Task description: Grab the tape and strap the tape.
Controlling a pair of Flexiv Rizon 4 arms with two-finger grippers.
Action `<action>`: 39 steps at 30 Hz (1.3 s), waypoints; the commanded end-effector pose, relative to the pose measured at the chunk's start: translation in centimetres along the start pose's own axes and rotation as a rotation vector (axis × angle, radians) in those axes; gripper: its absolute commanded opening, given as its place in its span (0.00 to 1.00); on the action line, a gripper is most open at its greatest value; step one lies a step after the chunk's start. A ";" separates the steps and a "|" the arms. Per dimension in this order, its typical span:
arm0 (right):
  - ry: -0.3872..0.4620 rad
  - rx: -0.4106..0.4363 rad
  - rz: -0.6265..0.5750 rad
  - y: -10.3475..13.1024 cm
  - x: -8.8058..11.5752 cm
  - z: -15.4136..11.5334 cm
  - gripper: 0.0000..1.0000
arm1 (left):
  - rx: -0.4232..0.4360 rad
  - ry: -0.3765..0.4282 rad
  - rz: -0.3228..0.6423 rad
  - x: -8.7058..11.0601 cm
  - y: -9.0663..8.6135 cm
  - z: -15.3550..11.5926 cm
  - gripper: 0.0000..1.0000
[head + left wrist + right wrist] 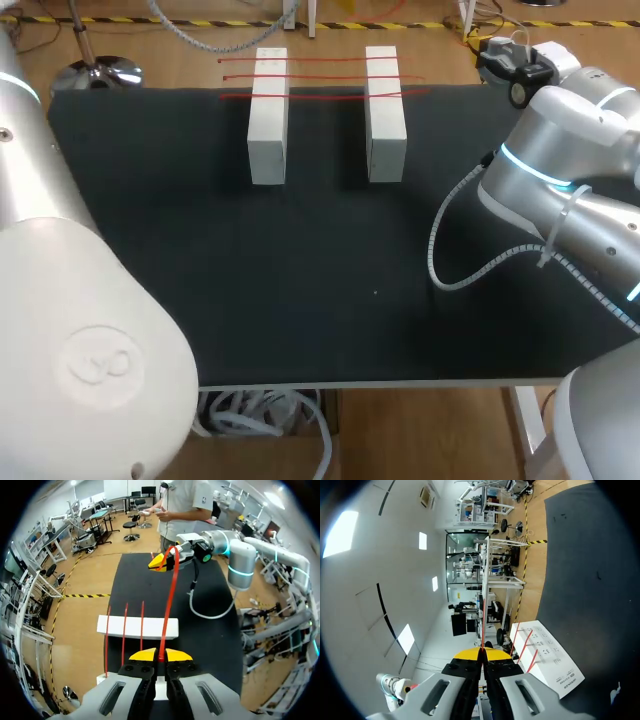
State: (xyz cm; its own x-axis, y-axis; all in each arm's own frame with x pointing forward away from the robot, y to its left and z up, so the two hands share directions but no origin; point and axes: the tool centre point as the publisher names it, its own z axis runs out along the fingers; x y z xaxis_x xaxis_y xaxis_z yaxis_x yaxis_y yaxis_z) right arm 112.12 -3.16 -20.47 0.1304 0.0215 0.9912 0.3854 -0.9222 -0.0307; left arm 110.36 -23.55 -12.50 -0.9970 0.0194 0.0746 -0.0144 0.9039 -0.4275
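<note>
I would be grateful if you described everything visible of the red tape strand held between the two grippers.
The thin red tape strand looks like a narrow, flat ribbon. It runs nearly straight, seemingly taut, from the left gripper, shut on one end, down to the right gripper, shut on the other. On its way it passes over the white rectangular block.

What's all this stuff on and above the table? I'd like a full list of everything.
black table top: one, black, under everything.
white rectangular blocks: two, white, side by side but apart, at the table's far end.
laid red tape strips: three, red, lying across both blocks.
held red tape strip: one, red, running from one gripper to the other above the table.
left gripper: one, yellow tips, shut on one end of the held strip.
right gripper: one, yellow tips, shut on the other end.
left arm: one, white, at the left.
right arm: one, silver-grey, at the right.
</note>
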 end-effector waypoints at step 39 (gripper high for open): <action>-0.002 -0.001 -0.001 0.0 0.0 0.0 0.00 | -0.164 -0.036 -0.123 -0.4 0.1 -0.8 0.00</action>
State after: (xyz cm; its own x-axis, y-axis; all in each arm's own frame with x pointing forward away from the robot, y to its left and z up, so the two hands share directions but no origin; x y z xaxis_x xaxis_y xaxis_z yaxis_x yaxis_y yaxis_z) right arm 112.12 -3.16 -20.47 0.1306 0.0216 0.9912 0.3853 -0.9223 -0.0306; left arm 110.74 -23.04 -11.94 -0.9909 -0.1070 0.0821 -0.1255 0.9545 -0.2707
